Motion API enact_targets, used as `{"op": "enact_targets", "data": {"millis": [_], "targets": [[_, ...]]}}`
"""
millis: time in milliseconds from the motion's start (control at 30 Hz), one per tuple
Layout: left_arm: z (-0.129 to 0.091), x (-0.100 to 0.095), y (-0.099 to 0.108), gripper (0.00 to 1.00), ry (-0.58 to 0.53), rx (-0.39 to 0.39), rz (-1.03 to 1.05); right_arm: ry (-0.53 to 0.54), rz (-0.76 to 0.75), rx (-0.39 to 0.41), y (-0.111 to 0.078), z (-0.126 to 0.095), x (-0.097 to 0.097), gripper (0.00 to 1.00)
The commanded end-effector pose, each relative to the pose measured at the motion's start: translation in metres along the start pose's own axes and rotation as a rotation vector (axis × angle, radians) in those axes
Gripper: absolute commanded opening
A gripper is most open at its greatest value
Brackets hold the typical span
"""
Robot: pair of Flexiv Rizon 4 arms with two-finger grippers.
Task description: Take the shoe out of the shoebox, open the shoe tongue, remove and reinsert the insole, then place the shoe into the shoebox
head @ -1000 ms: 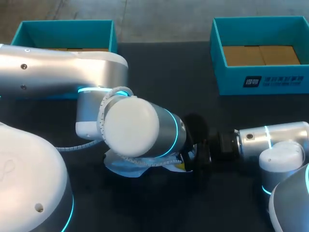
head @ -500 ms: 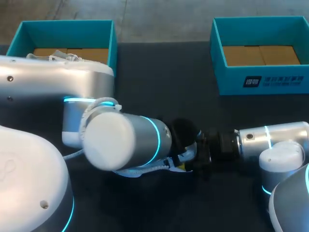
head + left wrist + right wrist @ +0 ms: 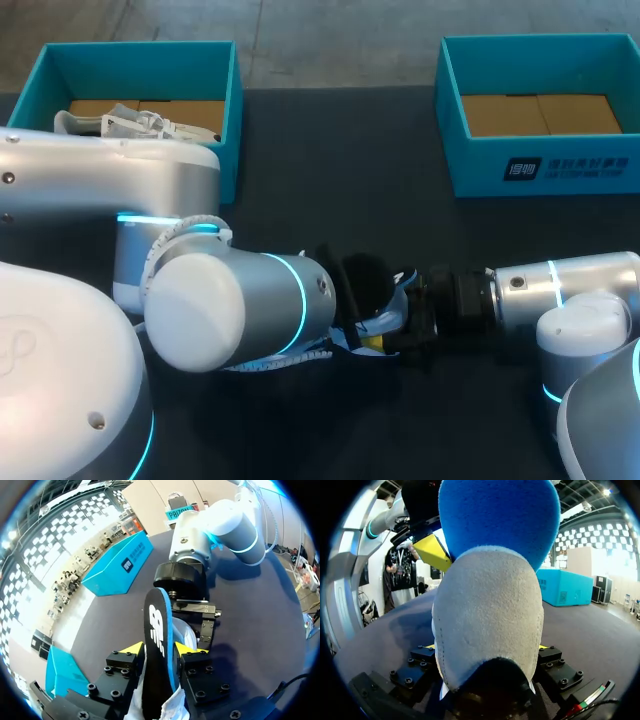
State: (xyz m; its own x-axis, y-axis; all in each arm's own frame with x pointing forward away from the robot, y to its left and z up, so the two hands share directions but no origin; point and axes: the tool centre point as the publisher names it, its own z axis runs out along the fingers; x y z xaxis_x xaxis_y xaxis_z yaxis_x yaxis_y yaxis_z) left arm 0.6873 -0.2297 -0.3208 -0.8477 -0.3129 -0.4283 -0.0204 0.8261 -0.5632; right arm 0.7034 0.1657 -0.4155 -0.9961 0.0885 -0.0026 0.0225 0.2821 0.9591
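In the left wrist view my left gripper (image 3: 160, 650) is shut on a black insole (image 3: 156, 625) with a blue rim, which stands on edge between the yellow tips. Just ahead, my right gripper (image 3: 194, 614) holds the shoe (image 3: 184, 634), of which only a white part shows. In the right wrist view the grey suede shoe (image 3: 487, 605) fills the space between the fingers of my right gripper (image 3: 487, 650). The insole's blue underside (image 3: 500, 515) rises above it, beside one yellow finger (image 3: 434, 552) of the left gripper. From above, both grippers meet mid-table at the shoe (image 3: 388, 318).
A teal shoebox (image 3: 230, 90) at the back left holds another white shoe (image 3: 140, 125). A second teal shoebox (image 3: 540, 165) at the back right shows only its cardboard floor. My left arm's bulky elbow (image 3: 220, 310) covers the table's middle left.
My left arm has swung to the left and lower, uncovering the white shoe in the left box. The dark insole now shows beside the right gripper. The right arm has not moved.
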Motion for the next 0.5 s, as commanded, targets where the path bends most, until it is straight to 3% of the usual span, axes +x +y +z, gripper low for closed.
{"op": "enact_targets", "data": {"millis": [33, 500], "targets": [[0.005, 0.005, 0.001, 0.37, -0.009, 0.004, -0.002, -0.001, 0.000, 0.003, 0.001, 0.000, 0.001, 0.00], [0.016, 0.002, 0.000, 0.35, -0.045, 0.020, -0.001, -0.001, 0.000, 0.003, 0.001, 0.000, 0.001, 0.00]]}}
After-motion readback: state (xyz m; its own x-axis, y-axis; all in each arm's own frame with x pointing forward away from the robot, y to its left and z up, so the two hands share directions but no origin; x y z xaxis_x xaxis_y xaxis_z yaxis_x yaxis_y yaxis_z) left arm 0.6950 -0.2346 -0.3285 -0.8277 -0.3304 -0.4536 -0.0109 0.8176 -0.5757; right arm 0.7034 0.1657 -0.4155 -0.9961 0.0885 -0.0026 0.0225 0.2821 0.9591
